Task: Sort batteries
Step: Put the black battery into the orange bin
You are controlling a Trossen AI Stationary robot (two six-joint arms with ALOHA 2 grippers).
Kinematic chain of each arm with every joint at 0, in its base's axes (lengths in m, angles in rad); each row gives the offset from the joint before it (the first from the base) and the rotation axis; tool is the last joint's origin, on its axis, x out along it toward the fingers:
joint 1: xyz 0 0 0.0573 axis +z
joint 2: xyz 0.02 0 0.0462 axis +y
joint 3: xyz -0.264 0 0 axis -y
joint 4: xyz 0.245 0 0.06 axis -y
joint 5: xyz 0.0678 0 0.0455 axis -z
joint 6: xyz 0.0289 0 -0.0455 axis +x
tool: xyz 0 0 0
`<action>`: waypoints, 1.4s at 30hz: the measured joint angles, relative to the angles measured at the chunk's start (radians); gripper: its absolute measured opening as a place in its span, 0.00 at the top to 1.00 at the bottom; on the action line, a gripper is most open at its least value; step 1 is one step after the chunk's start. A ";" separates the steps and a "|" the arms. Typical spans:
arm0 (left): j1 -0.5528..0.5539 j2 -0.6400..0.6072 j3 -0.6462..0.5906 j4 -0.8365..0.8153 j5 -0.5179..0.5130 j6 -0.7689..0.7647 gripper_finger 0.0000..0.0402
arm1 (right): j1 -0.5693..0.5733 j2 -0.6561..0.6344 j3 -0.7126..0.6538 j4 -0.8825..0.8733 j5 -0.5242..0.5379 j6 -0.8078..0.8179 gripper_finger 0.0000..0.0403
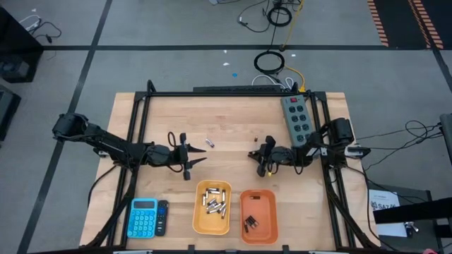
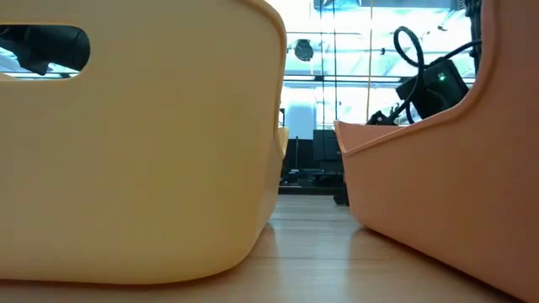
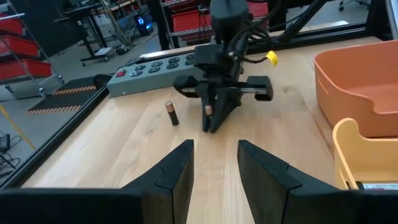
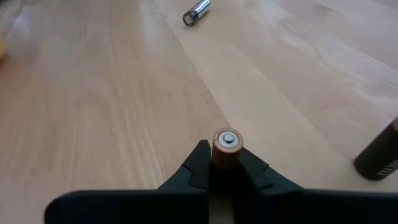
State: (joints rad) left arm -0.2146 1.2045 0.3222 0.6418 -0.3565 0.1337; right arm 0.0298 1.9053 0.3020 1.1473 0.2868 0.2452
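The pale wooden desk (image 1: 226, 127) is framed by black rails on all sides, and its middle stretch between the two arms lies mostly bare, with only a silvery cylindrical battery (image 1: 210, 142) lying loose there and a small dark, copper-capped battery (image 3: 171, 114) standing near the right arm. Along the near edge sit a blue calculator (image 1: 143, 217), a yellow plastic bin (image 1: 212, 207) with a heap of light batteries in it, and an orange plastic bin (image 1: 258, 215) with a few dark ones; a grey power strip (image 1: 297, 118) lies along the right rail. The right pincer (image 4: 225, 167) is down at the desk surface right of centre, closed on a small battery with a copper-coloured top (image 4: 226, 148) that stands upright between its fingertips; the right wrist view shows this grip plainly, whereas from above the battery is too small to make out. The left pincer (image 1: 189, 156) hangs left of centre with its dark fingers (image 3: 172, 175) parted and nothing between them. The low view sees mostly the two bin walls close up, with a narrow gap of desk between them.
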 joint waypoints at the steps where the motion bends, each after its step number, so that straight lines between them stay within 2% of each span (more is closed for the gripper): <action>1: 0.000 0.000 0.000 0.000 0.000 0.000 0.67 | 0.012 -0.007 0.000 0.009 0.001 -0.011 0.96; 5: -0.005 0.000 0.000 -0.001 0.000 0.000 0.67 | 0.085 -0.102 0.000 0.062 -0.006 -0.101 0.96; 11: -0.011 0.000 0.000 -0.003 0.005 -0.022 0.67 | 0.224 -0.353 0.000 -0.004 -0.061 -0.233 0.96; 13: -0.015 0.000 0.000 -0.001 0.009 -0.024 0.67 | 0.253 -0.442 0.000 -0.045 -0.180 -0.236 0.96; 17: -0.028 0.000 0.000 0.008 0.012 -0.024 0.67 | 0.277 -0.563 0.000 -0.145 -0.574 -0.065 0.96; 18: -0.030 0.000 0.000 0.011 0.012 -0.024 0.67 | 0.287 -0.575 0.000 -0.170 -0.605 -0.032 0.95; 19: -0.030 0.000 0.000 0.014 0.012 -0.024 0.67 | 0.297 -0.583 0.000 -0.196 -0.599 -0.010 0.93; 23: -0.030 0.000 0.000 0.028 0.012 -0.024 0.67 | 0.312 -0.574 0.000 -0.255 -0.454 0.027 0.75; 27: -0.030 0.000 0.000 0.026 0.012 -0.024 0.67 | 0.313 -0.534 -0.001 -0.240 -0.442 0.062 0.58; 30: -0.030 0.000 0.000 0.024 0.012 -0.024 0.67 | 0.312 -0.540 -0.001 -0.200 -0.437 0.036 0.51; 31: -0.030 0.000 0.000 0.024 0.012 -0.023 0.67 | 0.310 -0.552 -0.001 -0.185 -0.409 0.018 0.50; 33: -0.030 0.000 0.000 0.023 0.012 -0.023 0.67 | 0.298 -0.596 -0.001 -0.193 -0.276 -0.002 0.49; 37: -0.029 0.000 0.000 0.022 0.012 -0.024 0.67 | 0.235 -0.673 -0.001 -0.406 0.038 0.003 0.51; 39: -0.029 0.000 0.000 0.023 0.012 -0.023 0.67 | 0.187 -0.682 -0.002 -0.475 0.103 0.013 0.52; 42: -0.029 0.000 0.000 0.023 0.011 -0.022 0.67 | 0.104 -0.669 -0.002 -0.492 0.103 0.022 0.52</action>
State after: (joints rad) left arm -0.2436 1.2045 0.3222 0.6645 -0.3454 0.1113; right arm 0.1338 1.2367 0.3004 0.6553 0.3902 0.2669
